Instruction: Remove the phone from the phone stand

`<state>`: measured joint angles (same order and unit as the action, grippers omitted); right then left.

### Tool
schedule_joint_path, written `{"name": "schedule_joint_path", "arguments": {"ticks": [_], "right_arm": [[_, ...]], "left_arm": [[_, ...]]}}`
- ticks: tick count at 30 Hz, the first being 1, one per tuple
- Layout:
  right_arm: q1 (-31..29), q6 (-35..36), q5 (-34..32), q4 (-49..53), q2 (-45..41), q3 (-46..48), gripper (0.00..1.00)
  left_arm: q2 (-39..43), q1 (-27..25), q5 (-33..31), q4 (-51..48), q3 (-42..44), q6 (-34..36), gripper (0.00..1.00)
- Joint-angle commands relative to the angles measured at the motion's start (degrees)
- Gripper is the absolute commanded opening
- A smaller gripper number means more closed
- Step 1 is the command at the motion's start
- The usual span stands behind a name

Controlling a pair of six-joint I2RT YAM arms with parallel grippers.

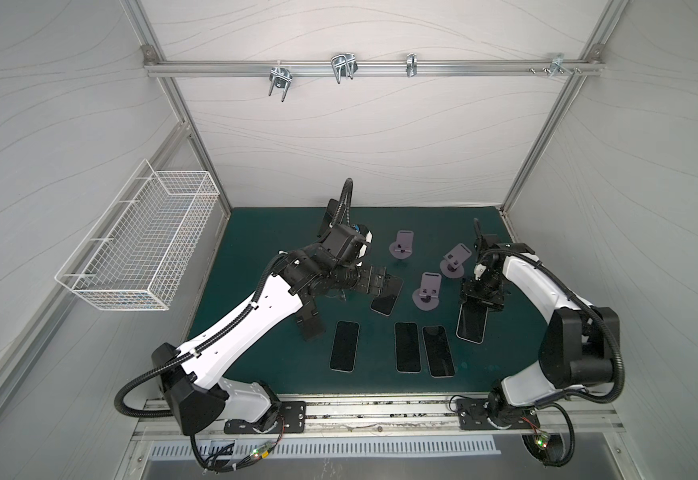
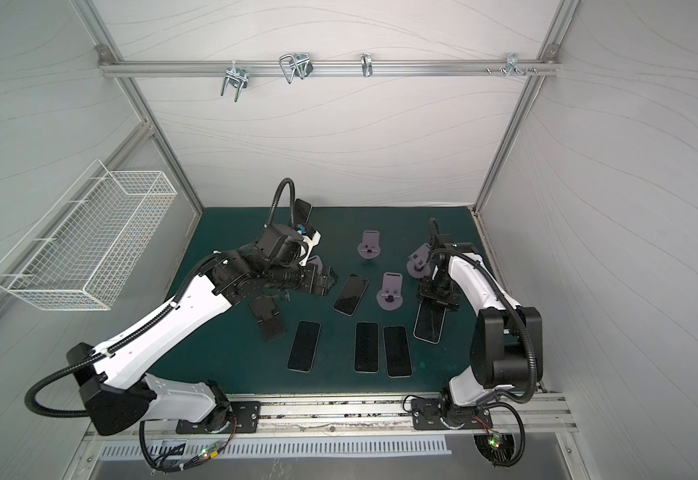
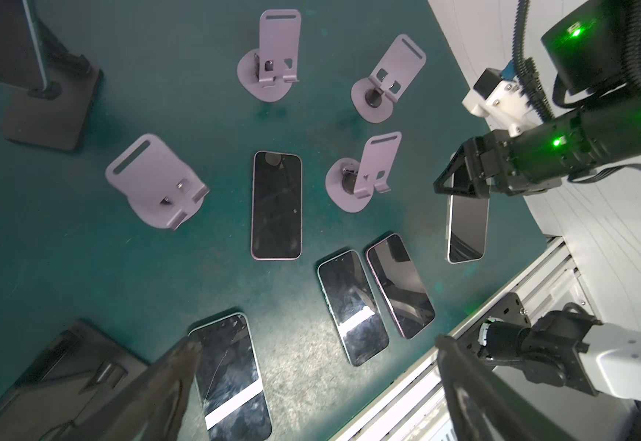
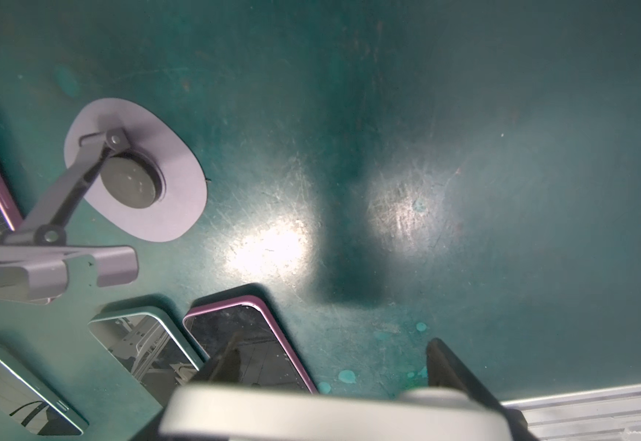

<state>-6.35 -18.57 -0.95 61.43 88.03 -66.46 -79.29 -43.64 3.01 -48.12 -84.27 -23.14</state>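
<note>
The right gripper [image 1: 479, 308] pinches the upper end of the silver-edged phone [image 1: 472, 328] by its sides. It holds it low over the desk [image 1: 380, 386], on the right, near the closest purple phone stand [image 1: 426, 291] but clear of it. The left gripper [image 2: 331, 283], jaws spread wide, hovers just beside a purple-edged phone [image 2: 351, 294] lying flat mid-desk. Another phone [image 2: 302, 210] leans on a black stand [image 3: 51, 114] at the back left.

White panel walls [image 1: 359, 145] with faint wavy lines close in a dark green mat [image 1: 380, 384]. An aluminium rail [image 1: 463, 66] across the back carries metal hooks [image 1: 343, 66]; a white wire basket [image 1: 139, 245] hangs left.
</note>
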Motion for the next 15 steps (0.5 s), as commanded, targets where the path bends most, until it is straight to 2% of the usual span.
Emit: {"name": "schedule_joint_path", "arguments": {"ticks": [1,7,15], "right_arm": [[0.33,-0.09,1.29,-0.35,1.12,-0.25,0.57],[0.30,0.71,2.02,-2.86,4.49,-1.31,0.57],[-0.94,1.79,3.72,-0.71,6.80,-2.31,0.56]], "left_arm": [[-2.70,-0.27,2.35,-1.49,-4.00,-0.68,0.99],[-6.66,-0.22,1.81,-0.36,-5.29,0.25,0.99],[-10.12,-0.36,1.02,2.95,-7.14,3.27,0.99]]}}
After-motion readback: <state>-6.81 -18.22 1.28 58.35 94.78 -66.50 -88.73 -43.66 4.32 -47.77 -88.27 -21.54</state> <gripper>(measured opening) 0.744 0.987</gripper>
